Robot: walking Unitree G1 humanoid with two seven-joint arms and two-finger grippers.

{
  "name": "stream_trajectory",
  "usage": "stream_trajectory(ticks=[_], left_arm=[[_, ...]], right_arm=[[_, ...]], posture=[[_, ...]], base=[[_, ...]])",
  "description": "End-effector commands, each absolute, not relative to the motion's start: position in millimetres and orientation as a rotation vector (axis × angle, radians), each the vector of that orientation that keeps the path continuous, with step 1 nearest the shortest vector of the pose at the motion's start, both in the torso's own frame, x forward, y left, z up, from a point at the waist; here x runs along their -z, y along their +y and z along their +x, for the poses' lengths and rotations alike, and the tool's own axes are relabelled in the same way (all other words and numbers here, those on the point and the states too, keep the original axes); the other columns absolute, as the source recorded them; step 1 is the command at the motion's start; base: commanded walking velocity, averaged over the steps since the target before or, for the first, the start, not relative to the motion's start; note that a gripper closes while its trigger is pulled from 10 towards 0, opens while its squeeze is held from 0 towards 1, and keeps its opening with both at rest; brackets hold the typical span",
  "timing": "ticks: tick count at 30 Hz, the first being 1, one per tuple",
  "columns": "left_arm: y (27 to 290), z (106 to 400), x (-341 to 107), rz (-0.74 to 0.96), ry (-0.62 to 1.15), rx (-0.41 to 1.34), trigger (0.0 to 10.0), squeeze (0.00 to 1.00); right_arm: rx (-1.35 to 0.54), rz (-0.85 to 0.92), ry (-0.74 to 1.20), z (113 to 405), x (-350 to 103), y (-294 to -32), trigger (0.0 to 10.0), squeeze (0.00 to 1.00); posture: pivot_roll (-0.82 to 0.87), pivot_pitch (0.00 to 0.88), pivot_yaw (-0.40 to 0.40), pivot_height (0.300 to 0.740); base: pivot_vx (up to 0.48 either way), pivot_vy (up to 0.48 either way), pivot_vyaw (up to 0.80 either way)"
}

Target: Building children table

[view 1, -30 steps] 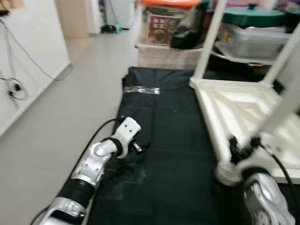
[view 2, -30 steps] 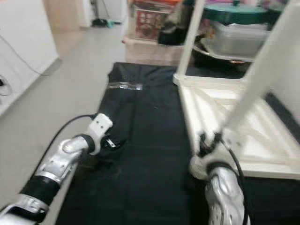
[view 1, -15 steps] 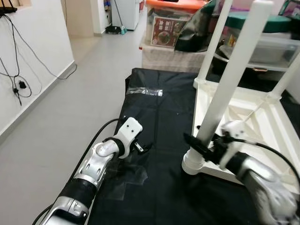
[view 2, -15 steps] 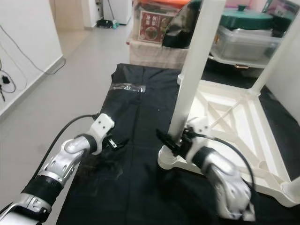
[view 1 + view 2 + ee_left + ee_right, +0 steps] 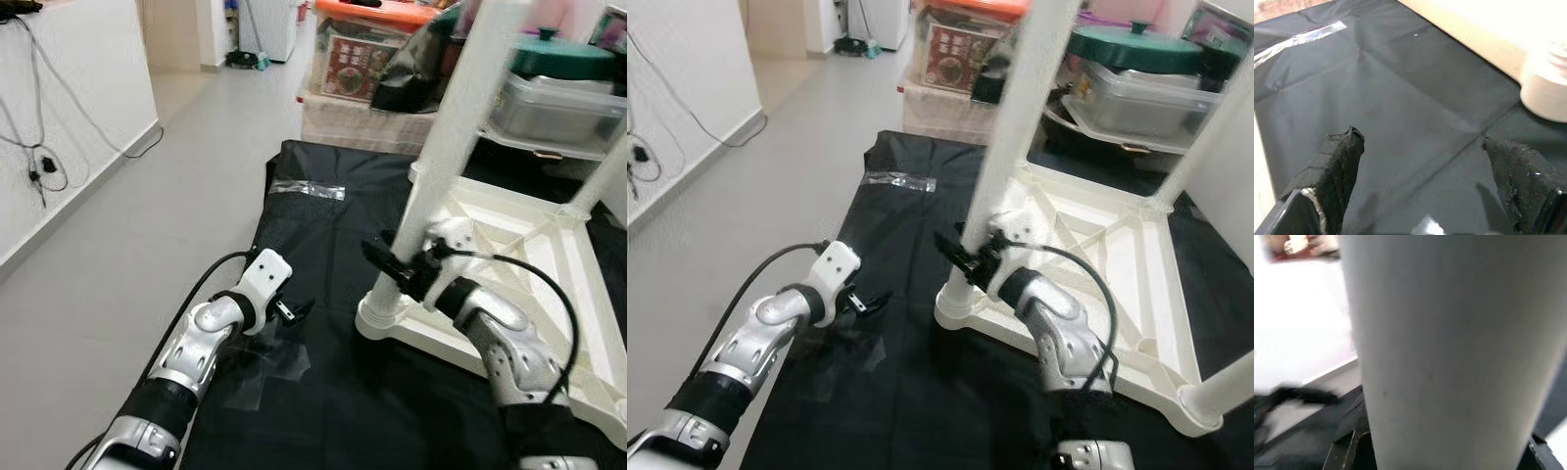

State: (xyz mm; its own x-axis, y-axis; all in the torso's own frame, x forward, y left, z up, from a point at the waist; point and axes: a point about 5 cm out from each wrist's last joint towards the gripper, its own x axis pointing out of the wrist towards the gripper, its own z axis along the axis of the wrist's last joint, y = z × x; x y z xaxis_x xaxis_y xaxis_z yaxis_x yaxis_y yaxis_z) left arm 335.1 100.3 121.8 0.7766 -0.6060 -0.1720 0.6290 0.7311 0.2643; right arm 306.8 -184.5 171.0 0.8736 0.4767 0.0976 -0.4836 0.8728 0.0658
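Two arms run up from the lower edge of the head views, each a chain of polished silver shells broken by black bands at the joints. The left arm (image 5: 201,343) ends in a white, blocky wrist housing with small dark holes, and a black cable loops along its outer side. The right arm (image 5: 1058,328) carries its own white wrist block and a thin black cable arcing over the forearm. The left gripper (image 5: 1425,181) has fingers (image 5: 1337,161) that are matte black and coarse-textured.

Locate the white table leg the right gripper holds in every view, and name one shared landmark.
Left eye: white table leg, right of centre.
Right eye: centre.
Left wrist: its round socket at the frame edge.
Right wrist: close up.
Landmark: black mat.
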Motion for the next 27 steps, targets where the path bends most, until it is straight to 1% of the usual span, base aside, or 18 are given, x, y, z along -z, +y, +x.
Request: stream_trajectory(ticks=[1,2,3,4,5,6,8,10,11,15,16,18,19,21,22,24,26,27], left_arm=[[100.1,333.1,-117.8,0.324,0.089,0.687,10.0,0.0],[100.1,333.1,-117.8,0.324,0.089,0.687,10.0,0.0],[101.2,333.5,-117.5,0.325,0.092,0.689,10.0,0.0],[101.2,333.5,-117.5,0.325,0.092,0.689,10.0,0.0],[101.6,334.0,-117.2,0.328,0.094,0.691,10.0,0.0],[101.6,334.0,-117.2,0.328,0.094,0.691,10.0,0.0],[100.6,334.3,-116.7,0.343,0.095,0.7,10.0,0.0],[101.4,335.1,-117.4,0.343,0.097,0.694,10.0,0.0],[101.2,335.3,-117.6,0.342,0.098,0.695,10.0,0.0],[101.1,335.4,-117.8,0.34,0.099,0.695,10.0,0.0],[99.8,334.9,-117.0,0.343,0.102,0.705,10.0,0.0],[98.2,334.9,-116.9,0.349,0.101,0.716,10.0,0.0],[97.6,336.2,-117.9,0.353,0.098,0.719,10.0,0.0],[97.4,337.2,-118.7,0.355,0.095,0.721,10.0,0.0],[97.8,338.3,-119.5,0.355,0.093,0.718,10.0,0.0],[98.2,338.9,-120.0,0.354,0.091,0.715,10.0,0.0],[97.0,337.9,-119.2,0.353,0.09,0.717,10.0,0.0],[97.0,337.9,-119.2,0.353,0.09,0.717,10.0,0.0]], right_arm=[[-0.151,0.081,-0.002,295.7,-157.9,-210.9,0.0,0.0],[-0.151,0.081,-0.002,295.7,-157.9,-210.9,0.0,0.0],[0.128,0.063,0.082,282.4,-144.1,-224.5,0.0,0.0],[0.128,0.063,0.082,282.4,-144.1,-224.5,0.0,0.0],[0.391,0.038,0.161,263.3,-131.8,-237.6,0.0,0.0],[0.391,0.038,0.161,263.3,-131.8,-237.6,0.0,0.0],[0.753,0.032,0.261,211.4,-113.7,-250.2,0.0,0.0],[0.839,0.017,0.273,191.3,-113.8,-248.8,0.0,0.0],[0.861,0.007,0.264,181.4,-119.2,-245.8,4.6,0.0],[0.86,0.0,0.254,177.9,-123.7,-243.6,4.6,0.0],[0.796,0.006,0.238,183.3,-127.9,-239.2,10.0,0.0],[0.725,0.041,0.182,190.5,-134.7,-234.5,10.0,0.0],[0.644,0.059,0.124,199.1,-144.9,-228.5,10.0,1.0],[0.603,0.069,0.09,203.6,-152.7,-223.2,10.0,1.0],[0.47,0.098,0.033,212.0,-165.2,-216.4,10.0,0.0],[0.378,0.113,0.003,216.7,-173.0,-211.3,10.0,0.0],[0.025,0.112,-0.084,218.2,-194.7,-202.8,10.0,0.0],[0.025,0.112,-0.084,218.2,-194.7,-202.8,10.0,0.0]], posture=[[0.11,0.0,-0.123,0.74],[0.11,0.0,-0.123,0.74],[0.09,0.0,-0.113,0.74],[0.09,0.0,-0.113,0.74],[0.09,0.0,-0.113,0.74],[0.09,0.0,-0.113,0.74],[0.1,0.0,-0.12,0.74],[0.08,0.0,-0.105,0.74],[0.07,0.0,-0.094,0.74],[0.07,0.0,-0.094,0.74],[0.06,0.0,-0.082,0.74],[0.06,0.0,-0.077,0.74],[0.06,0.0,-0.078,0.74],[0.06,0.0,-0.078,0.74],[0.07,0.0,-0.08,0.74],[0.07,0.0,-0.08,0.74],[0.07,0.0,-0.089,0.74],[0.07,0.0,-0.089,0.74]], base=[[0.0,0.0,0.0],[0.0,0.0,0.0],[0.0,0.0,0.0],[0.0,0.0,0.0],[0.0,0.0,0.0],[0.0,0.0,0.0],[0.0,0.0,0.0],[0.0,0.0,0.0],[0.0,0.0,0.0],[0.0,0.0,0.0],[0.0,0.0,0.0],[0.0,0.0,0.0],[0.0,0.0,0.0],[0.0,0.0,0.0],[0.0,0.0,0.0],[0.0,0.0,0.0],[0.0,0.0,0.0],[0.0,0.0,0.0]])
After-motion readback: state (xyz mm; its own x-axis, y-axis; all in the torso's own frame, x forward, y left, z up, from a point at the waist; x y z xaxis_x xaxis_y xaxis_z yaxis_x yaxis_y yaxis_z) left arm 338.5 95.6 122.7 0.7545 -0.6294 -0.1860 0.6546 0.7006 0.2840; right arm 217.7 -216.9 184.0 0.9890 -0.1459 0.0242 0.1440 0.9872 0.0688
